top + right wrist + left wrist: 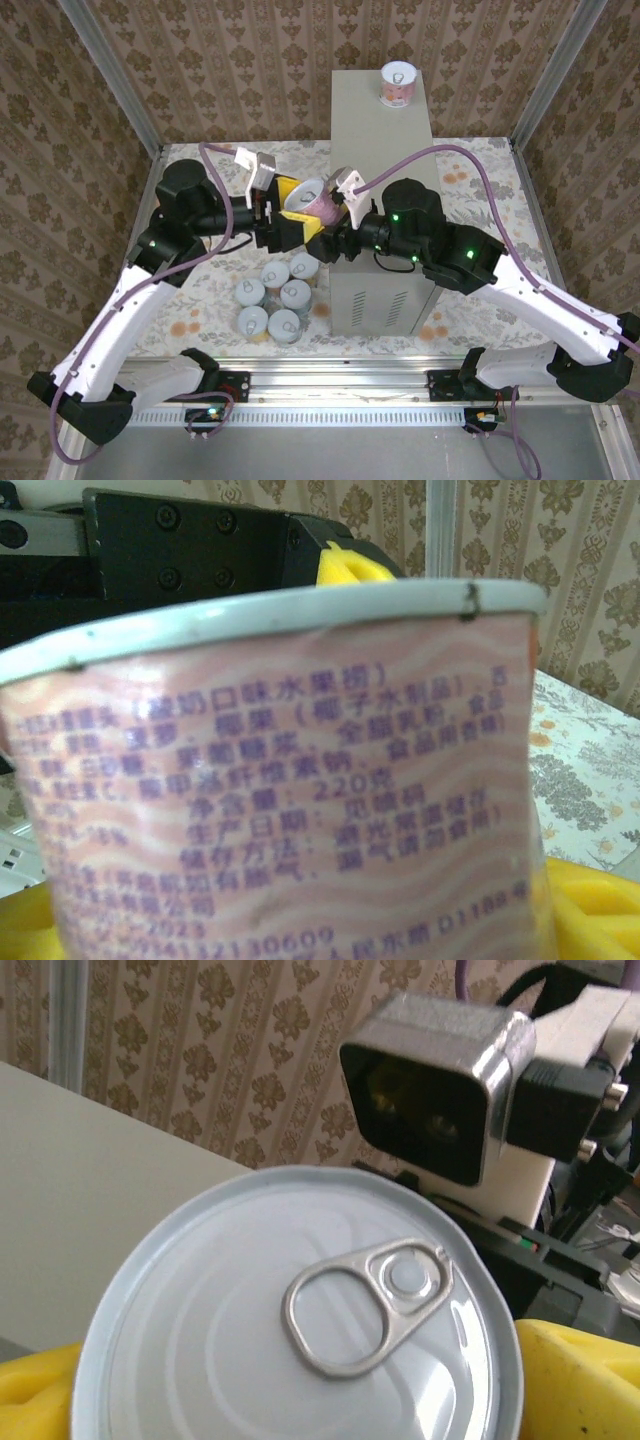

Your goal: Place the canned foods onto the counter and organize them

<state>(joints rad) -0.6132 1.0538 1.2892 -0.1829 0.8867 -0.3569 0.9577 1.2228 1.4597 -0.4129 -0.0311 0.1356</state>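
Tin [322, 208], round, silvery pull-tab lid [230, 1290], apparently between spongy yellow left fingers [585, 1380].

The pink tin [318, 200] by the counter's [375, 130] left edge has a smooth, glossy metal lid [300, 1320] and a matt pink, paper-like label [290, 810]. The counter is matt grey painted metal. Left of it, the tins' [296, 294] lids look dull silvery.
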